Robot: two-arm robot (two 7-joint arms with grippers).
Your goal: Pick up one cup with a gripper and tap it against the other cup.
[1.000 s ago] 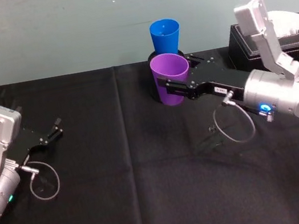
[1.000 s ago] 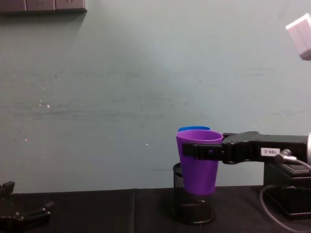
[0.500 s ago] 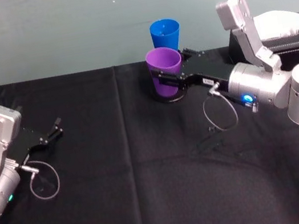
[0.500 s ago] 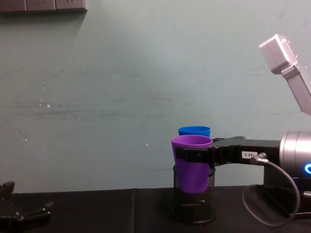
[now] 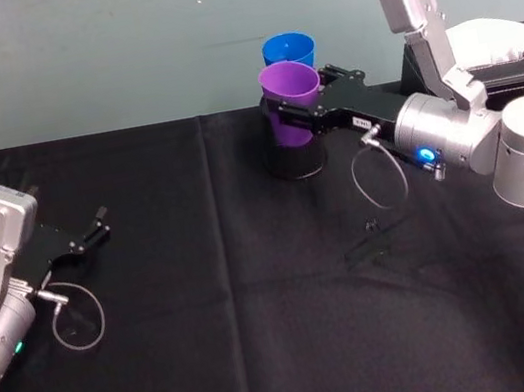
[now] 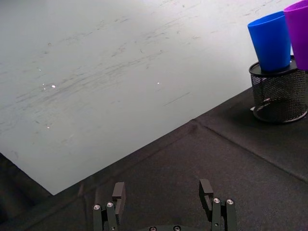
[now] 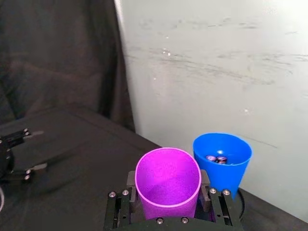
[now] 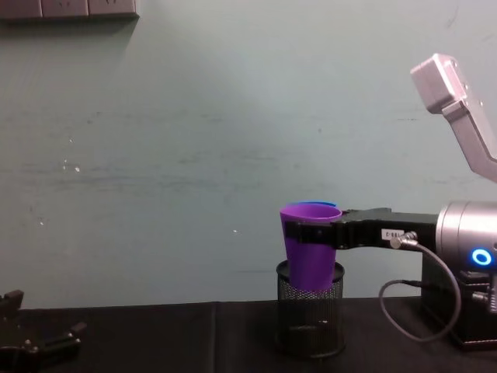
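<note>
The right gripper (image 5: pixel 293 109) pinches the purple cup (image 5: pixel 287 98) just under its rim, one finger pressed to each side; the right wrist view shows both fingers (image 7: pixel 130 182) tight on the cup's wall. The cup is held upright off the table, above the mesh holder (image 5: pixel 296 160).

The blue cup (image 5: pixel 288 49) stands on top of that holder, at 1 o'clock of the purple cup in the head view. In the right wrist view the two rims lie just beside each other, and I cannot tell whether they touch. From the chest, the purple cup (image 8: pixel 310 260) hides all of the blue one but a sliver of rim (image 8: pixel 320 204). Its base overlaps the holder's top edge (image 8: pixel 311 318), in front of it. Small dark things lie in the blue cup (image 7: pixel 222 161), too small to name.

A black box (image 5: pixel 513 62) is half hidden behind the right arm, at 3 o'clock.

The left gripper (image 5: pixel 86 235) hovers above the table at 8 o'clock, well apart, fingers spread (image 6: pixel 163 198). The left wrist view cuts off the purple cup (image 6: pixel 299 24) at its edge.
</note>
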